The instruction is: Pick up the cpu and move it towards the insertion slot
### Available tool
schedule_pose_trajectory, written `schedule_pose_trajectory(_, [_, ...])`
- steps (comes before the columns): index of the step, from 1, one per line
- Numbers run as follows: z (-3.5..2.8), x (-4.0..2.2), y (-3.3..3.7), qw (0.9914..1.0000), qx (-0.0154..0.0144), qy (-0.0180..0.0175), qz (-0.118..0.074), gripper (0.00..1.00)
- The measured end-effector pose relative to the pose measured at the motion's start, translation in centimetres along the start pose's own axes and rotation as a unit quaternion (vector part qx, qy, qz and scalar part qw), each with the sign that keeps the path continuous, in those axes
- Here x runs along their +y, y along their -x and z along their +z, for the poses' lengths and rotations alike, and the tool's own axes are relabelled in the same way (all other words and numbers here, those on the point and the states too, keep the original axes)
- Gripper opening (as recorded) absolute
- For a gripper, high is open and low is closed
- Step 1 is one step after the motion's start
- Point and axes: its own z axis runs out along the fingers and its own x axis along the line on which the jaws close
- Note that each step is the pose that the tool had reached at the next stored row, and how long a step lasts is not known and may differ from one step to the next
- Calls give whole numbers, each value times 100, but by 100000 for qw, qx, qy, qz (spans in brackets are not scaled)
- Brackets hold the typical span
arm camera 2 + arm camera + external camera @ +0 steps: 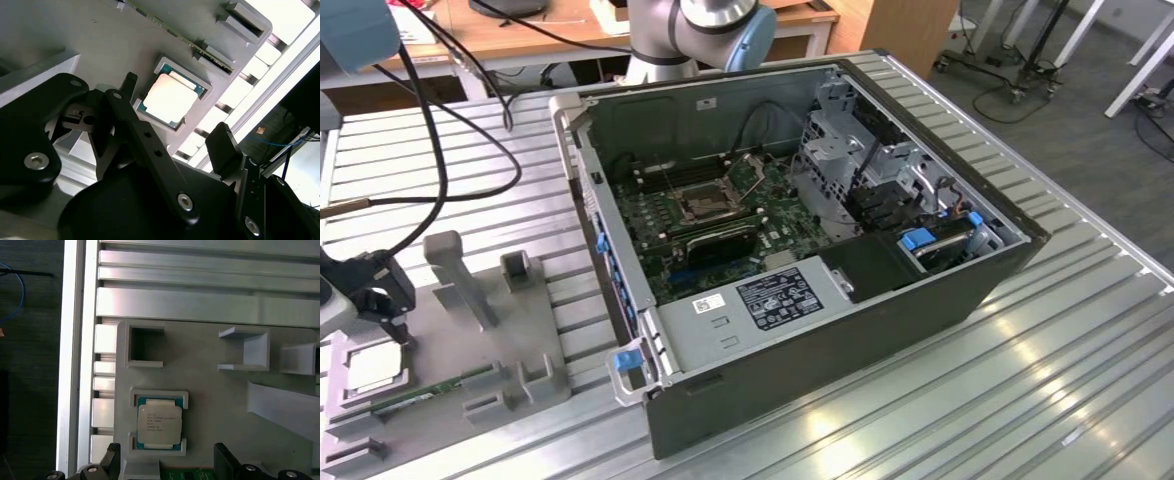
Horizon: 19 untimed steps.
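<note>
One cpu point(159, 424) lay flat with its pale metal top upward. It sat in a square seat of one grey plastic tray point(215, 405). In both wrist views the single gripper point(175, 107) hung over the chip. Its jaws were spread wide and held nothing, with two black fingers point(223, 142) standing one on each side of the chip.

One thin green memory stick point(185, 474) lay on the tray just beside the chip's seat. One empty square pocket point(145, 345) was also on the tray, near the seat.

In the exterior view the tray rested on a ribbed metal table point(1067, 380) at the exterior view's left. One open computer case point(854, 330) stood at the centre. Inside it, one green circuit board point(774, 235) carried the one insertion slot point(707, 203), a shiny metal frame with a dark centre. The slot was well apart from the chip.
</note>
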Motion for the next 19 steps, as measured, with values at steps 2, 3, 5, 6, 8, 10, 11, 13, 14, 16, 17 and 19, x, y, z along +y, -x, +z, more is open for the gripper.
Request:
schedule_pose_trajectory(2, [24,0,-1,100000,18,13,3,82])
schedule_pose_trajectory(3, [38,0,-1,100000,20,15,-1,82])
schedule_pose_trajectory(5, [65,1,-2,100000,18,19,0,82])
schedule_pose_trajectory(6, [74,1,-2,100000,24,16,0,82])
schedule_pose_trajectory(8, [77,0,-3,100000,34,11,-1,82])
schedule_pose_trajectory(10, [83,1,-2,100000,26,15,-1,82])
schedule_pose_trajectory(11, [87,1,-3,100000,25,16,-1,82])
schedule_pose_trajectory(13, [90,1,-3,100000,22,16,-1,82])
schedule_pose_trajectory(14, [95,1,-3,100000,8,24,0,82])
schedule_pose_trajectory(16, [104,1,-3,100000,15,21,0,82])
schedule_pose_trajectory(17, [109,1,-3,100000,24,16,-1,82])
schedule_pose_trajectory(19, [120,1,-3,100000,18,19,-2,82])
